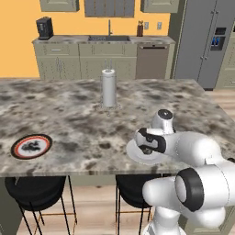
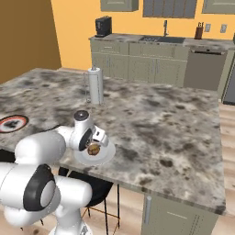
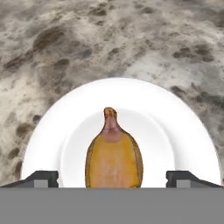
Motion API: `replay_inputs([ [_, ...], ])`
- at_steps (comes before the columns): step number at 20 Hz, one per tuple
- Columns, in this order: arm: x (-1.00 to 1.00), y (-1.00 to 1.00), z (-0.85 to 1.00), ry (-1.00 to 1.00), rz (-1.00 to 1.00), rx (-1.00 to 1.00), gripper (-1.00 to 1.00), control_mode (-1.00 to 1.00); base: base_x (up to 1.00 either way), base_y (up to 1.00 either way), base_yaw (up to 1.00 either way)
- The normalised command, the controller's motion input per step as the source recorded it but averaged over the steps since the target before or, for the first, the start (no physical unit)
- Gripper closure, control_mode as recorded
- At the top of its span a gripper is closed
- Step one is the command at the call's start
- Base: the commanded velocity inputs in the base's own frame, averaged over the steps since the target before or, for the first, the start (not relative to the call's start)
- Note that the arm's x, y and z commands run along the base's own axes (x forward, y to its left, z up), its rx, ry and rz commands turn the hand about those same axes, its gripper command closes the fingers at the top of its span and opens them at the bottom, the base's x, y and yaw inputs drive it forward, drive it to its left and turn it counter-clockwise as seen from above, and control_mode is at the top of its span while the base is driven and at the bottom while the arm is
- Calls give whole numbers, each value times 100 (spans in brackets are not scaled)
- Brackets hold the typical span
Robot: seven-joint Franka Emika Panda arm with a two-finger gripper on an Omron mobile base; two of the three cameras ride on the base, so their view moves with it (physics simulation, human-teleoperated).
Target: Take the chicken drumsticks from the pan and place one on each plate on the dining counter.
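While the pincer (image 3: 112,178) hung with its tips apart over the white plate (image 3: 183,127), the drumstick (image 3: 113,159) lay on it; lifting carelessly could drag it onto the table (image 1: 69,110).

A large dining counter (image 1: 69,114) with a grey-brown mottled marble top carries three things. A plain white plate (image 3: 175,127) sits near its front edge. A plate with a dark reddish rim (image 1: 31,146) lies well apart to the left. An upright paper towel roll (image 1: 109,87) stands farther back.
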Motion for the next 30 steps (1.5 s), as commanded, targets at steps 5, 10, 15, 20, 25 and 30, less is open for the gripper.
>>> replay_inputs([
  [5,-73,-4,53,3,0,0,-100,-100,0,0,0],
  [10,-93,-5,43,4,0,0,-100,-100,0,0,0],
  [15,-94,0,33,1,0,-6,-100,-100,0,0,0],
  [20,-83,0,37,4,0,-5,-100,-100,0,0,0],
  [25,-67,0,39,8,11,-1,-100,-100,0,0,0],
  [30,-32,-1,0,0,4,-2,-100,-100,0,0,0],
])
